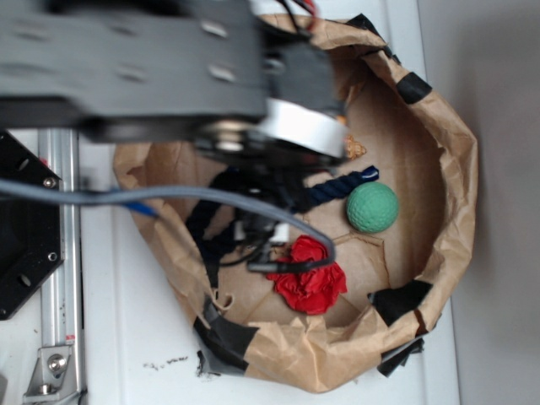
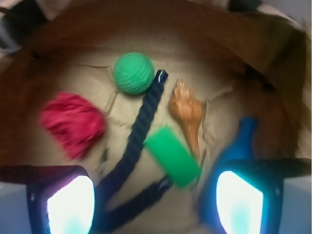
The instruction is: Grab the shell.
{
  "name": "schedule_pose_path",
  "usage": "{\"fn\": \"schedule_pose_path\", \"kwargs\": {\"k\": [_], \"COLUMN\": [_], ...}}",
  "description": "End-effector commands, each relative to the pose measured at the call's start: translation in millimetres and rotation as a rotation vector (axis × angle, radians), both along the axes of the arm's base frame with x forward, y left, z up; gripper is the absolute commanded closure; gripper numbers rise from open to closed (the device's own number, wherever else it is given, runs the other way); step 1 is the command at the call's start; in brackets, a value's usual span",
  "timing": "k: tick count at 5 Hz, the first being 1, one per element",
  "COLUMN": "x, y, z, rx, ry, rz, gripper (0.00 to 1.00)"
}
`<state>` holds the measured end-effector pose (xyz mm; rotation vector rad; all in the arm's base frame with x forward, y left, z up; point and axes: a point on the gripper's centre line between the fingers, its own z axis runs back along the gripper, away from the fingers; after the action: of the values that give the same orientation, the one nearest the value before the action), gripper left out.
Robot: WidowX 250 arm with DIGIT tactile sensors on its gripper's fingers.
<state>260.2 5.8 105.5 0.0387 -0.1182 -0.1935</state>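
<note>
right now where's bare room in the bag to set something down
Bare paper floor shows behind the green ball and shell, toward the far bag wall. It is crowded in the middle: rope, green block and shell lie close together, red cloth to the left.

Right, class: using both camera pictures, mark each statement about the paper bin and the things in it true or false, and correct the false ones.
1. The shell lies beside the green block. True.
2. The fingers are closed on the shell. False: they stand apart above the bin, holding nothing.
3. The green ball sits at one end of the dark blue rope. True.
4. The red crumpled thing lies on top of the shell. False: it lies across the rope from the shell.
5. The things lie in a metal tray. False: a brown paper bin.
</note>
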Motion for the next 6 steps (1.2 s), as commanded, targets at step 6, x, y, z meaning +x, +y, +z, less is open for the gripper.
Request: {"fn": "schedule_pose_path", "kwargs": {"k": [6], "x": [49.2], "y": [4.5], "z": [-5.2], "rx": [-0.032], "ry": [-0.093], "rz": [-0.299], "gripper": [0.00]}}
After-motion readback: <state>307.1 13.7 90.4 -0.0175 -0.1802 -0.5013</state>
